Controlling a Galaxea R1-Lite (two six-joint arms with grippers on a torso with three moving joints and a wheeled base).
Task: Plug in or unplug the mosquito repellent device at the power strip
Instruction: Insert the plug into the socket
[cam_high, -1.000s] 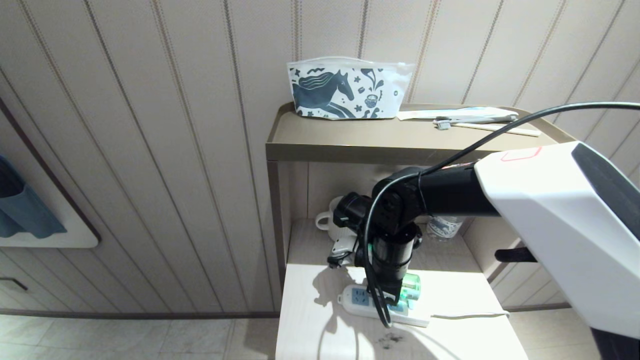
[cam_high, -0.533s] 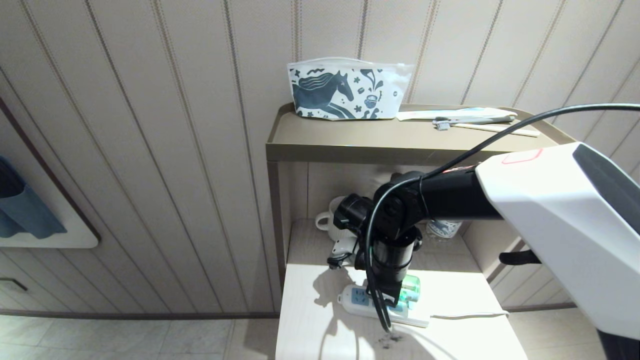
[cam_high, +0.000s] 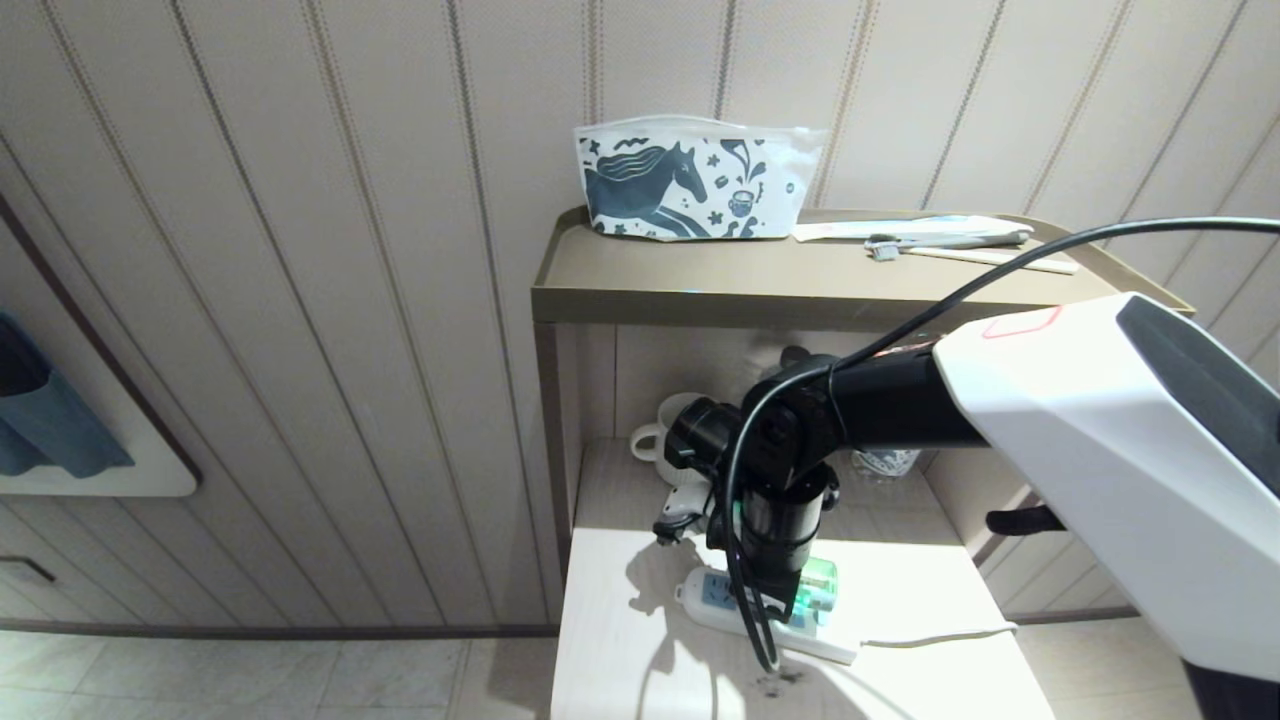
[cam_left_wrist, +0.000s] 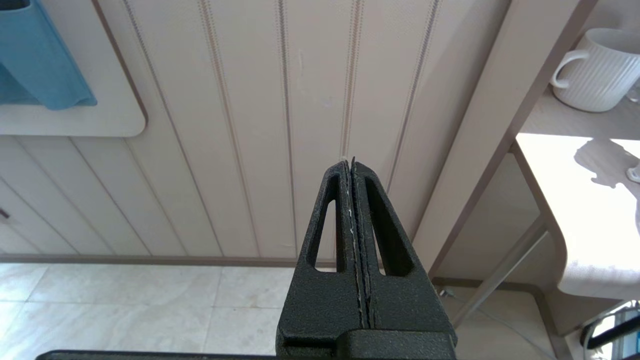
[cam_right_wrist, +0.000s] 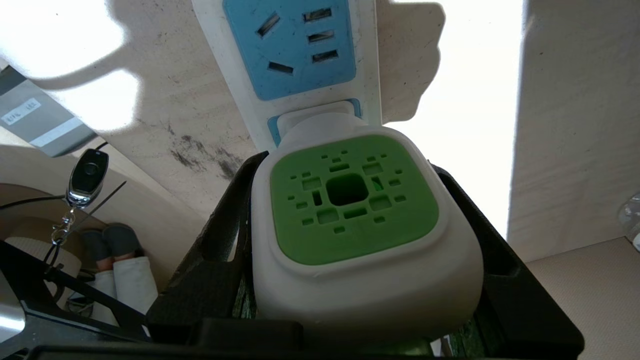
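My right gripper (cam_right_wrist: 345, 167) is shut on the mosquito repellent device (cam_right_wrist: 350, 200), its black fingers (cam_right_wrist: 235, 210) pressing the white body on both sides. The green vented top patch faces the wrist camera. The device's plug end sits against a socket face of the power strip (cam_right_wrist: 295, 50); its prongs are hidden. In the head view the device's green top (cam_high: 818, 585) shows beside my wrist, over the power strip (cam_high: 705, 592) on the pale table. My left gripper (cam_left_wrist: 351, 162) is shut on nothing, parked off to the left of the shelf unit.
A white mug (cam_high: 660, 430) and a water bottle (cam_high: 885, 462) stand at the back under the shelf (cam_high: 700, 290). A horse-print pouch (cam_high: 690, 180) and toothbrush items (cam_high: 940, 235) lie on top. The strip's white cord (cam_high: 930, 633) trails right.
My right arm has sunk a little, carrying the device lower onto the power strip. The left arm has not moved.
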